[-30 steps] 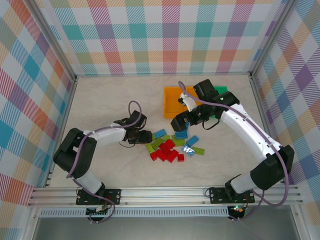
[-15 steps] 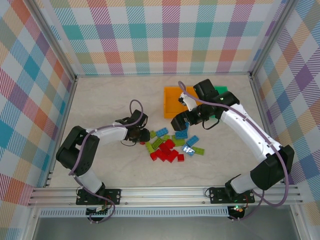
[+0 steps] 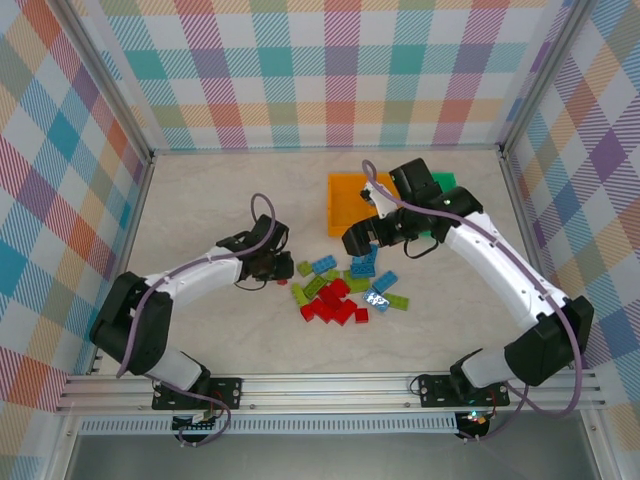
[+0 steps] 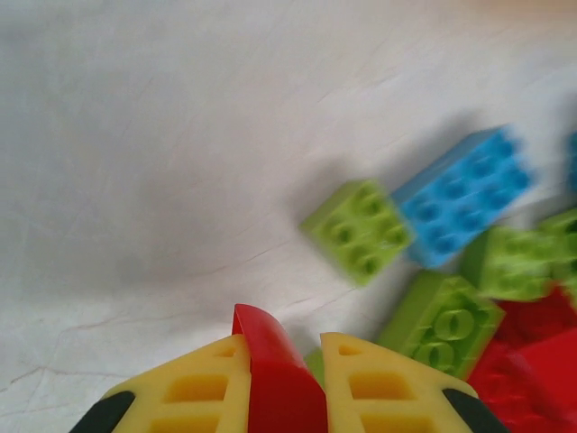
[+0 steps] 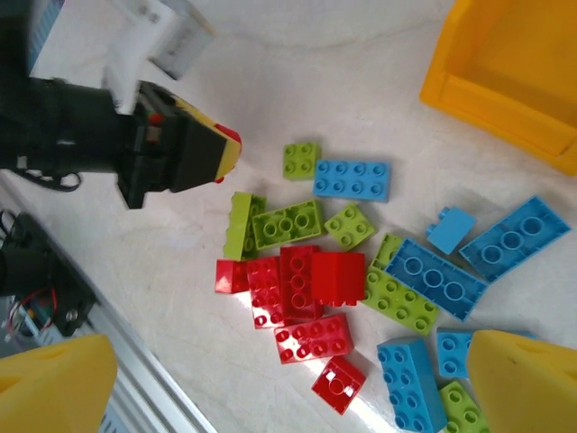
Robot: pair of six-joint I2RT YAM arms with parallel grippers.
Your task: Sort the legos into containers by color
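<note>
One red brick (image 4: 270,383) is clamped in the jaws of the left gripper (image 4: 279,347), just beside the lego pile (image 5: 334,271) on the desk (image 3: 200,200), where roughly six red, seven green and six blue are counted. The right gripper (image 3: 358,240) is held above them, jaws spread wide and empty, near one orange bin (image 3: 350,200).

Spread loose beneath the right gripper (image 5: 288,383), six red legos (image 5: 297,281) are counted. A seventh, a red brick (image 4: 266,365), is pinched between the fingers of the left gripper (image 4: 281,347). Roughly seven lime green legos (image 5: 287,223) and six light blue legos (image 5: 352,179) are made out, though a few are partly hidden behind one right finger. Two containers are seen just beyond the right gripper: one orange bin (image 3: 350,200) and one green bin (image 3: 448,181).
</note>
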